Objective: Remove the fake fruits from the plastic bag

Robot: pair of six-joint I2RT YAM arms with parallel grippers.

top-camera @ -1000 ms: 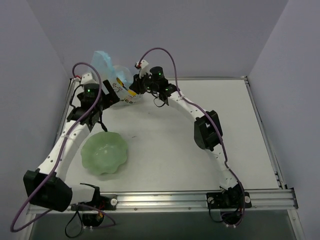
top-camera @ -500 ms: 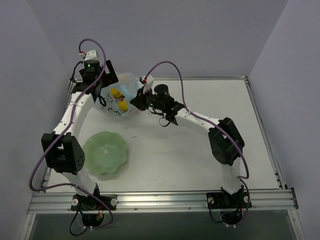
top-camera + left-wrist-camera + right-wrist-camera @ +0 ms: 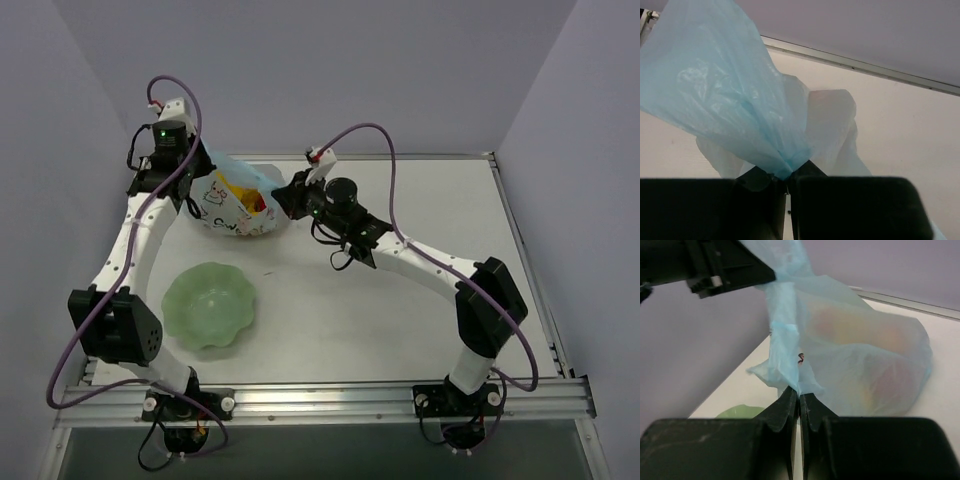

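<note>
Tabletop (image 3: 400,290), pale and flat, carries everything, and both arms reach from its near edge toward the far left corner. Next in size, the plastic bag (image 3: 235,205) sits at that corner. It is light blue and crinkly, with its belly resting on the table and its mouth pulled up and stretched between the two grippers. Nearer than the bag and apart from it lies the pale green wavy-edged bowl (image 3: 208,305). The left gripper (image 3: 786,176) has its jaws pressed together on a gathered tuft of the bag's blue film, at the bag's upper left edge. The right gripper (image 3: 799,396) is likewise closed tight, pinching a strip of the film at the bag's right edge. Smallest, the fake fruits (image 3: 240,192) are inside the bag. A yellow piece shows at the open top with a red-orange one just beside it, and the right wrist view shows blurred orange and pink shapes through the film
</note>
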